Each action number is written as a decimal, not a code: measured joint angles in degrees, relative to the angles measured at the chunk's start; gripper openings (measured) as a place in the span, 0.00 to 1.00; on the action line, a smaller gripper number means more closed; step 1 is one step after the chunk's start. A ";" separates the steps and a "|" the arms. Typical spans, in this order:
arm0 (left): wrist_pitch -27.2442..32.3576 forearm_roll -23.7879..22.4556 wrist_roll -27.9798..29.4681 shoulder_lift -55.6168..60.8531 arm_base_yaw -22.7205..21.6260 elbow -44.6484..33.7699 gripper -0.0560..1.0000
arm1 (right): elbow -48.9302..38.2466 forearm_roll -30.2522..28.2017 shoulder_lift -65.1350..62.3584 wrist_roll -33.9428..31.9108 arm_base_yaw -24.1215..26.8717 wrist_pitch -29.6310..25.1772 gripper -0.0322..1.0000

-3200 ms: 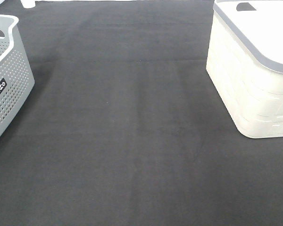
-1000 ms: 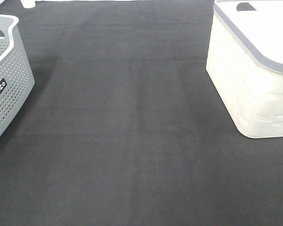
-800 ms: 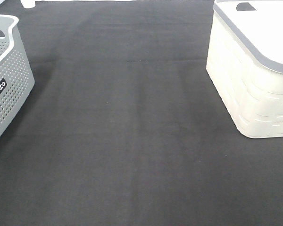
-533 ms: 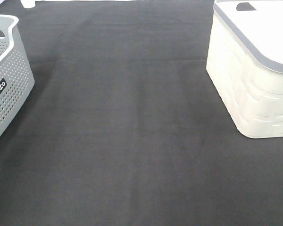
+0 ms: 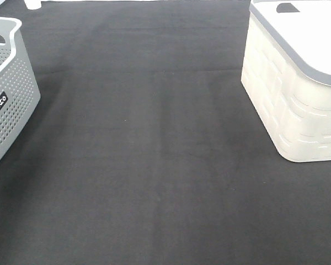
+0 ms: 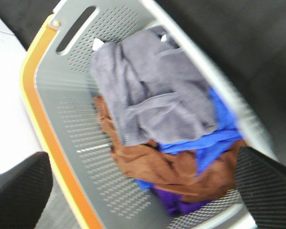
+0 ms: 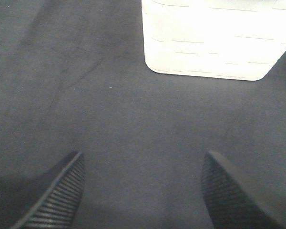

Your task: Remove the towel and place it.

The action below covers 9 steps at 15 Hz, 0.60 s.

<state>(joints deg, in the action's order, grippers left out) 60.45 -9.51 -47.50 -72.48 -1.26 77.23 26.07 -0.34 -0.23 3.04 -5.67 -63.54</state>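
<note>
Basket (image 5: pixel 11 94): grey, perforated, at the left edge of the bench (image 5: pixel 154 165); holds the laundry pile.
Left claw (image 6: pixel 140 157): fingers spread wide, pinching nothing (view blurred); basket directly beneath, presumably poised to drop onto the pile.
Towel (image 6: pixel 152 95): slate-grey, crumpled, below and just ahead of this claw; topmost, over brown cloth (image 6: pixel 148 167) and blue cloth (image 6: pixel 219 138), so it should lift free alone.
Right claw (image 7: pixel 144 157): spread, empty, over bare bench; likely parked clear.
White bin (image 7: pixel 209 38): ahead of the right claw, apart.
</note>
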 joint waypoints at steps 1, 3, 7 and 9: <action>-1.78 0.00 -3.21 -2.06 -1.78 0.00 0.98 | 0.00 0.00 0.00 0.00 0.00 0.00 0.69; -4.01 0.00 -8.65 -7.10 -5.96 0.00 0.98 | 0.00 0.00 0.00 0.00 0.00 0.00 0.69; -9.63 -0.23 -17.59 -18.22 -9.68 0.00 0.98 | 0.00 0.00 0.00 0.00 0.00 0.00 0.69; -15.41 -0.63 -19.02 -23.55 -9.68 0.00 0.98 | 0.00 0.00 0.00 0.00 0.00 0.00 0.69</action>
<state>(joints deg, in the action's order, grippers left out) 45.03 -10.14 -66.52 -96.03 -10.94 77.23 26.07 -0.34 -0.23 3.04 -5.67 -63.54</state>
